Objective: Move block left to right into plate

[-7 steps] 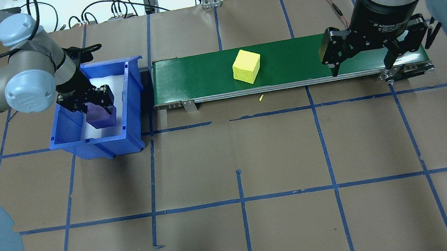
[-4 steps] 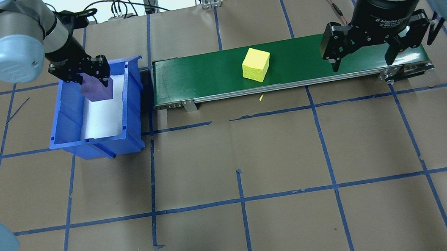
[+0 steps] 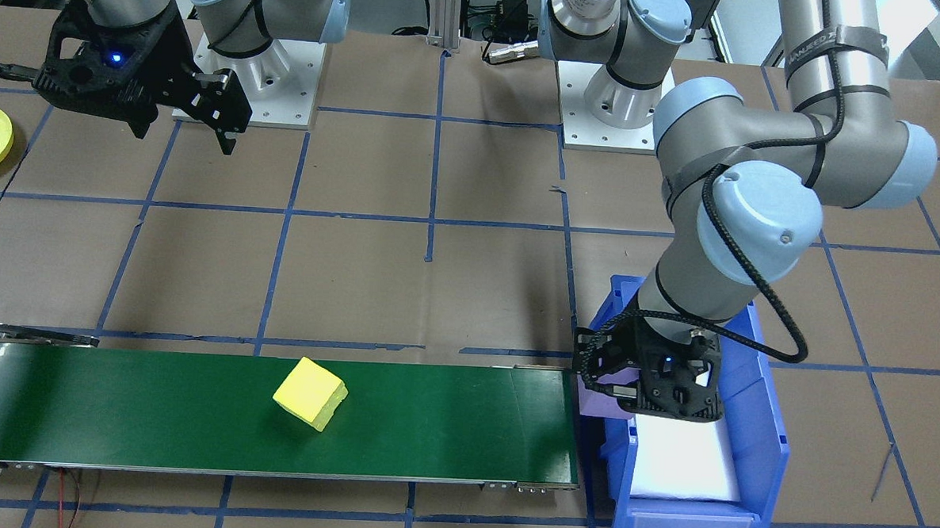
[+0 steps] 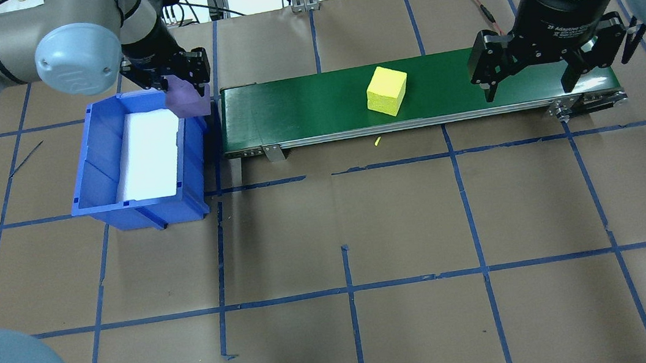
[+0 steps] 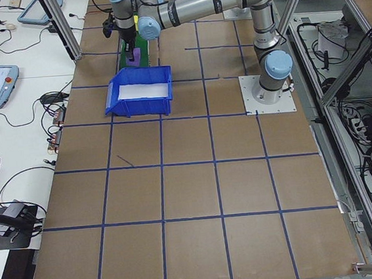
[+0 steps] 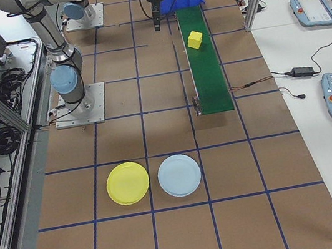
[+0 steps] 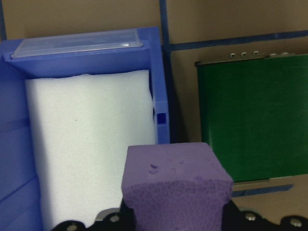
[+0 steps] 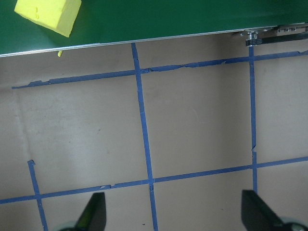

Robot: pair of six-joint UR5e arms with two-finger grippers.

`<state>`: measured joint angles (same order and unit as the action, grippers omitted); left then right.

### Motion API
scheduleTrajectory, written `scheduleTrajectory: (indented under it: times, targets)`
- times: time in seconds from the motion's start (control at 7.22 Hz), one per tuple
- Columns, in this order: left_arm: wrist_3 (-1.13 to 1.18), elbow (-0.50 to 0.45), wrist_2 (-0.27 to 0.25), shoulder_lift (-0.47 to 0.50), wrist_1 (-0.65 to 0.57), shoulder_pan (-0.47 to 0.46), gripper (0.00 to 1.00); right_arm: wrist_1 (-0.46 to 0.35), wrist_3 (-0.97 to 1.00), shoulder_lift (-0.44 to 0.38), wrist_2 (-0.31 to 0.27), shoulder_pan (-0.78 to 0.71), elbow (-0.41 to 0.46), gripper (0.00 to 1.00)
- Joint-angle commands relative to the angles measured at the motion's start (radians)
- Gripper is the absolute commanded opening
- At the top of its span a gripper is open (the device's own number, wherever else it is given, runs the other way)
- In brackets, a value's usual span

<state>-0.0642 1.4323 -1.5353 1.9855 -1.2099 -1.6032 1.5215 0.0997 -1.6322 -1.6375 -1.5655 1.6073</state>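
The left gripper (image 4: 183,83), clamped on a purple foam block (image 4: 188,99), hangs over the blue plastic bin's (image 4: 105,165) wall next to the green conveyor belt (image 4: 302,110). To do this step well, it should clear the rim, lower the block flat onto the belt's near end, then release. A yellow foam cube (image 4: 387,90) sits mid-belt. The right gripper (image 4: 532,78), jaws apart and empty, hovers over the floor beside the belt's far end. The flat round yellow plate (image 6: 128,183) lies well apart.
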Motion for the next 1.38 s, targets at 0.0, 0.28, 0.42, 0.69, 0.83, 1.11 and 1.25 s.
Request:
scheduleTrajectory:
  times: [0.0,0.28,0.42,0.69,0.83,1.11,1.25]
  targets:
    - [0.049,0.000,0.003,0.058,0.090,-0.067,0.16,0.000,0.000,0.000,-0.001,0.001,-0.003,1.00]
    - [0.058,0.005,0.004,0.108,0.143,-0.073,0.18,0.000,-0.005,0.000,0.001,0.030,0.009,1.00]
    - [0.075,0.014,0.004,0.119,0.162,-0.084,0.21,0.000,-0.021,0.000,0.001,0.036,0.013,1.00]
    - [0.081,0.046,0.004,0.119,0.162,-0.098,0.72,0.002,-0.046,0.000,0.001,0.044,0.009,1.00]
    - [0.102,0.050,0.004,0.119,0.162,-0.110,1.00,0.003,-0.049,0.002,0.001,0.044,0.006,1.00]
    - [0.130,0.033,0.003,0.081,0.156,-0.112,1.00,0.002,-0.049,0.000,0.001,0.044,0.006,1.00]
    - [0.129,0.033,-0.011,0.029,0.114,-0.110,1.00,0.002,-0.049,0.000,0.001,0.044,0.008,1.00]
